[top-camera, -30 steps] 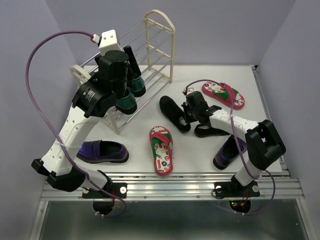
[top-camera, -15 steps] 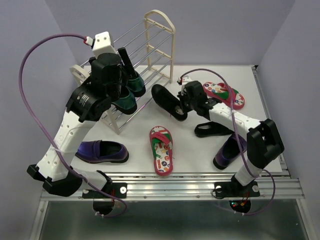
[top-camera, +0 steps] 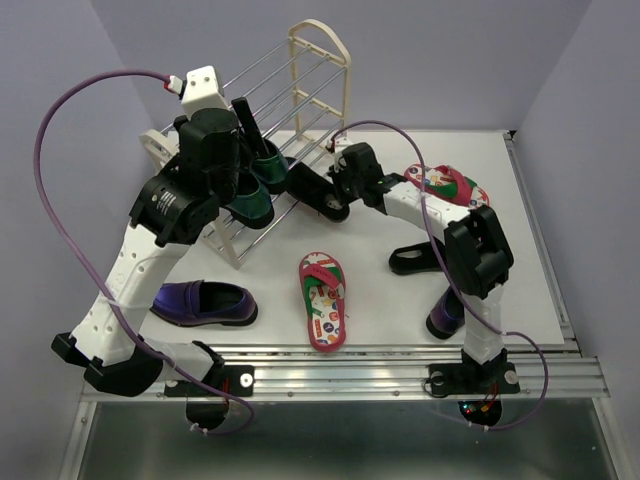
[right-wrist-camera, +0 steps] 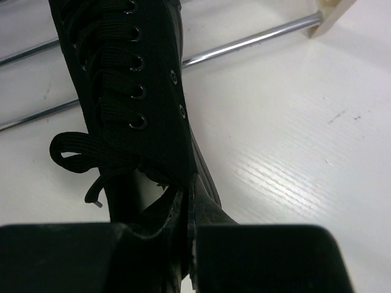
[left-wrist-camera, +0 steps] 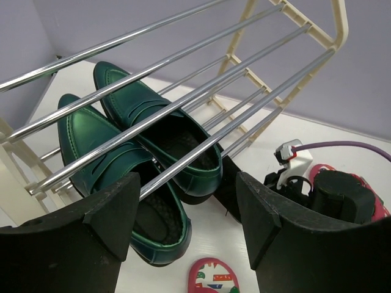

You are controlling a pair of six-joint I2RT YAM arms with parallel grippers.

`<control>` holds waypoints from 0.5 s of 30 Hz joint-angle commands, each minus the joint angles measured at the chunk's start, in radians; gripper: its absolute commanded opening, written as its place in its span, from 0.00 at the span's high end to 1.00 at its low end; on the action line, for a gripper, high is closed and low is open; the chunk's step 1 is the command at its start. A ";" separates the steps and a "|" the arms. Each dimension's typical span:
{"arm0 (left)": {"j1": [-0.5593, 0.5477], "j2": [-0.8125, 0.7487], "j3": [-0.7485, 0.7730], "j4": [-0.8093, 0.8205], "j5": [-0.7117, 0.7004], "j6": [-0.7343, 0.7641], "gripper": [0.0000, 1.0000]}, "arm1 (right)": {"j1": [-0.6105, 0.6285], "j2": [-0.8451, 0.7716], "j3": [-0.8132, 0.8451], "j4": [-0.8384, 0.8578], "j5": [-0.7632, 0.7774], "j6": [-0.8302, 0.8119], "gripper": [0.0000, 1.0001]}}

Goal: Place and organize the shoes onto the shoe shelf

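Observation:
My right gripper (top-camera: 340, 185) is shut on the heel of a black lace-up shoe (top-camera: 312, 190) and holds its toe at the bottom tier of the shoe shelf (top-camera: 320, 45). In the right wrist view the gripper (right-wrist-camera: 189, 238) pinches the shoe's (right-wrist-camera: 134, 79) heel edge, with the toe over a shelf rod (right-wrist-camera: 244, 41). My left gripper (top-camera: 250, 140) is open and empty above two dark green shoes (top-camera: 255, 190) that sit on the shelf. In the left wrist view the gripper (left-wrist-camera: 189, 232) hovers over the green shoes (left-wrist-camera: 122, 159) behind the rods (left-wrist-camera: 183, 101).
On the table lie a red flip-flop (top-camera: 322, 300) at the front centre, another (top-camera: 450, 187) at the back right, a purple loafer (top-camera: 205, 303) at the front left, a second one (top-camera: 448, 310) partly behind the right arm, and a black shoe (top-camera: 415, 260).
My right gripper has carried the black shoe left and back, from mid-table to the foot of the shelf. My left gripper has shifted a little to the left above the green shoes.

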 commanded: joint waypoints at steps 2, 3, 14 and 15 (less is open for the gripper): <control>0.007 -0.023 -0.005 0.046 -0.021 0.039 0.26 | 0.007 0.062 0.185 0.135 -0.052 -0.007 0.99; 0.007 -0.023 -0.005 0.046 -0.022 0.044 0.26 | 0.007 0.077 0.203 0.135 -0.050 -0.007 0.99; 0.014 -0.040 -0.030 0.057 -0.076 0.075 0.26 | 0.007 0.258 0.430 0.142 -0.053 0.013 0.99; 0.014 -0.043 -0.030 0.058 -0.075 0.076 0.26 | 0.007 0.266 0.441 0.142 -0.053 0.014 0.99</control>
